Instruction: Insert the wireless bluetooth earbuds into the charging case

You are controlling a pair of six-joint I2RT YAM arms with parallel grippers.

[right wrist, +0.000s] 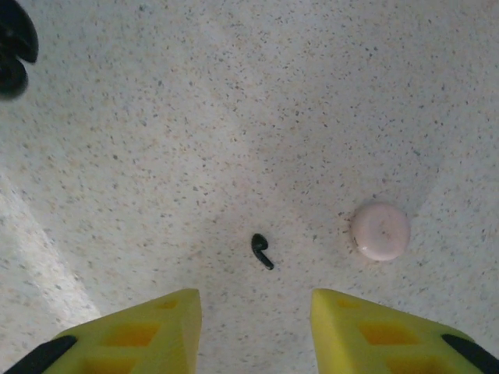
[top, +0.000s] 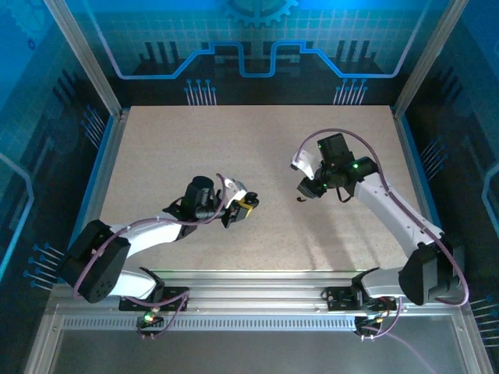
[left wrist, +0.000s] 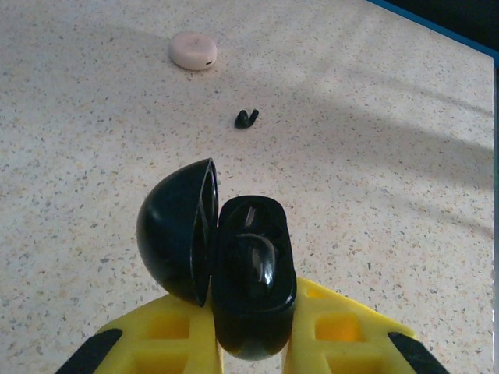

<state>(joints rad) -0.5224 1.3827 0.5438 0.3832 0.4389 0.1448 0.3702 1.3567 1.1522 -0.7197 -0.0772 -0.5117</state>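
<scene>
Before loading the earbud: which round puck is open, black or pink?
The black case, clamped in the left gripper, with its lid swung aside; the pale pink disc lies closed on the table.

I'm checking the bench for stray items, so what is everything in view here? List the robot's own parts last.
charging case: one, glossy black, lid swung open, held off the table between the left gripper's fingers; whether a bud sits inside is unclear
earbud: one, black, lying loose on the table just ahead of the right gripper's fingers
round disc: one, pale pink, flat on the table beside the earbud, not touching it
table: one, speckled beige, with blue edging
left gripper: one, yellow fingers with yellow tips, shut on the charging case
right gripper: one, yellow fingers, open, nothing between them, above the earbud
</scene>
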